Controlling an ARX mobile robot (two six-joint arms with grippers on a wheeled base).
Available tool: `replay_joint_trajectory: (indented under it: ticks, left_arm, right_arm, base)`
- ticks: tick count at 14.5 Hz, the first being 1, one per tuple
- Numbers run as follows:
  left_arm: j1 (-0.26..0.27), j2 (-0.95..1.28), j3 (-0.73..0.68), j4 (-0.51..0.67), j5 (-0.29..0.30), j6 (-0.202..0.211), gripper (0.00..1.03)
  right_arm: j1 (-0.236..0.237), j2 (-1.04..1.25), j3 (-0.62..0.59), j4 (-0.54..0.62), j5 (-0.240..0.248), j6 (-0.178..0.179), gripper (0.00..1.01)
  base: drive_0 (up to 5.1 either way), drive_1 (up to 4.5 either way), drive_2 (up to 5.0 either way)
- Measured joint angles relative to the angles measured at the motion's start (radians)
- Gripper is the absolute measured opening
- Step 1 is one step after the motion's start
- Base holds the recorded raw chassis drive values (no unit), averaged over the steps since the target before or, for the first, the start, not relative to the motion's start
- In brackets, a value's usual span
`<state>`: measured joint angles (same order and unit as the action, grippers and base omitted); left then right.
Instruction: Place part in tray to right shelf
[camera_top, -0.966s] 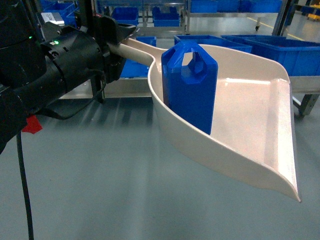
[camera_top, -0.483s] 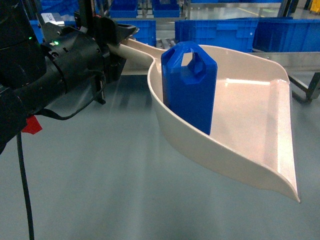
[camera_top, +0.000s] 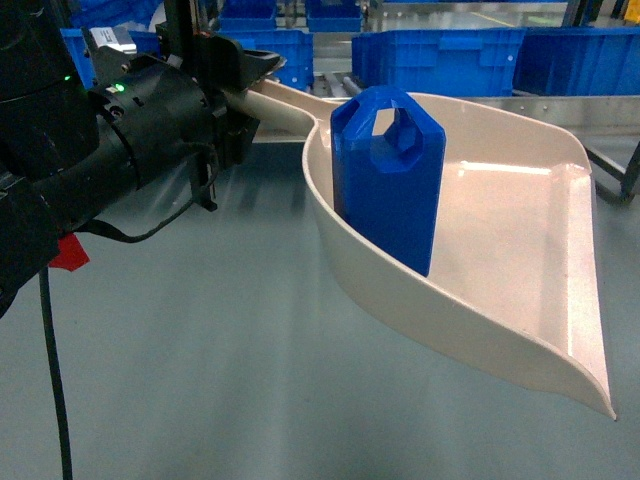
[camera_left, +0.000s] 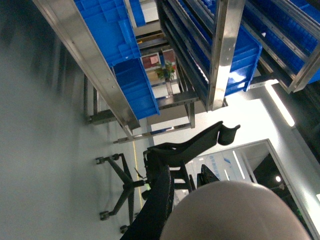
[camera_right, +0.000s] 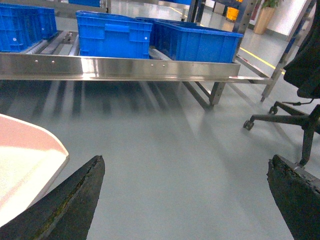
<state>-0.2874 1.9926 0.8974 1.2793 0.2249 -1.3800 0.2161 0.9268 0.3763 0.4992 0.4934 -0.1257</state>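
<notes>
Part (camera_top: 388, 180) upright in tray (camera_top: 520, 250); right shelf (camera_top: 560, 100) behind.

No text, label, brand, number or sign can be read in any view. A small white label (camera_top: 108, 38) sits on the dark arm housing in the head view, but its print is too small to make out. A lit wall panel (camera_left: 220, 162) in the left wrist view bears marks that are too blurred to read.

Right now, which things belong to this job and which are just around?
Job: part; tray carrying it; left claw on the tray's handle; shelf.
Around: blue crates; office chair; open right claw.
</notes>
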Motion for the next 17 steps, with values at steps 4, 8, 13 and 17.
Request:
replay_joint_trajectory:
  ticks: [4,8,13,17]
  left_arm:
    - [0.002,0.0,0.0,0.005,-0.003,-0.001,0.12]
    - [0.002,0.0,0.001,-0.002,-0.003,-0.001,0.12]
    - [-0.001,0.0,0.001,0.003,-0.001,-0.001,0.12]
    - [0.016,0.0,0.001,-0.002,-0.014,0.0,0.12]
  right_arm:
    - [0.0,0.001,0.0,0.003,0.0,0.0,0.98]
    - [0.0,0.001,0.0,0.0,0.0,0.0,0.98]
    - [0.0,0.002,0.0,0.0,0.0,0.0,0.98]
    - [0.0,0.002,0.0,0.0,-0.003,0.0,0.98]
  base:
    - [0.0,4.0,-4.1]
    - [0.0,4.05,-4.0]
    - [0.7,4.62,-3.3]
    - [3.4,1.42,-4.9]
